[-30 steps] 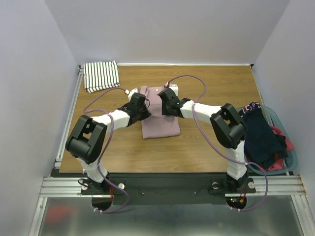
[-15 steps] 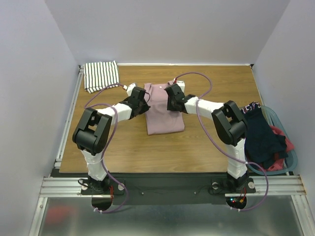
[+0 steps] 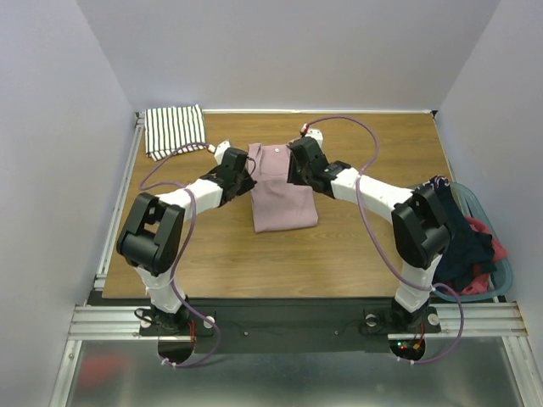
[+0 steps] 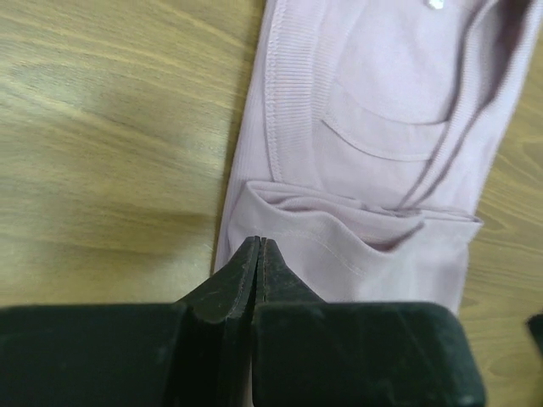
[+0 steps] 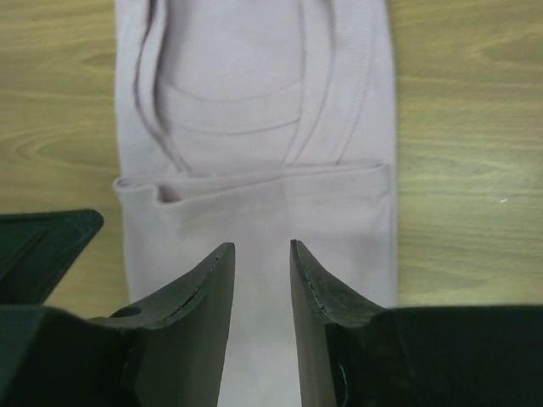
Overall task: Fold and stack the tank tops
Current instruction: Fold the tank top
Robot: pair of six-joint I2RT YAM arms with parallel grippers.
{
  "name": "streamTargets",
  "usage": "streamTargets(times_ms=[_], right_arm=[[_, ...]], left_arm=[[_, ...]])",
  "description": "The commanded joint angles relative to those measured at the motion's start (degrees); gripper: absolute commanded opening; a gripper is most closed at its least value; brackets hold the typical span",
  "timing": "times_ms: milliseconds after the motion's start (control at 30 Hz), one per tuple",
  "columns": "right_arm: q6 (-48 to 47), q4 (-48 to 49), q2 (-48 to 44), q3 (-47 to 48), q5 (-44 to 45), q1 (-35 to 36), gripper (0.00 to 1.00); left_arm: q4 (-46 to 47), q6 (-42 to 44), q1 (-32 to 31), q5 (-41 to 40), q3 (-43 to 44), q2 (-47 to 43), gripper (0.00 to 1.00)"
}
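Pink scoop-neck tank top (image 3: 284, 199) is being left folded at the wooden table's (image 3: 382, 246) centre, both arms having been stretched to its folded edge. Left gripper (image 4: 260, 244) is being kept shut, right gripper (image 5: 261, 248) half-open, both empty. Black-striped white tank top (image 3: 175, 130) is waiting, folded, at the table's far-left corner, so stacking is being neared.

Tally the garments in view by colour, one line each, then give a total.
Striped white-and-black tank top: 1
Pink tank top: 1
Dark navy garment: 1
Red garment: 1
Total: 4
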Motion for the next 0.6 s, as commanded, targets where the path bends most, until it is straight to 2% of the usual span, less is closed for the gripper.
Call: streamTargets(times_ms=[0,100,200,367,567], right_arm=[[1.0,2.0,-1.3,-1.8,-3.1,2.4,0.38],[1.0,2.8,1.1,-0.3,-4.7,2.6,0.38],[1.1,2.8,4.3,1.7,-6.0,2.6,0.37],[1.2,2.8,9.4,5.4,-3.2,2.6,0.37],[2.6,2.4,12.7,6.7,-0.7,2.4,0.40]], left_arm=[[0.1,-0.1,-1.1,-0.1,-1.8,-10.0,0.09],[0.7,-2.0,-4.5,0.1,-4.8,-12.7,0.07],[2.3,-4.3,-7.1,0.5,-9.6,-13.7,0.01],[6.3,-10.6,-11.8,-0.9,-15.4,-11.2,0.00],[7.0,-15.6,-12.3,-1.5,-20.3,-7.3,0.00]])
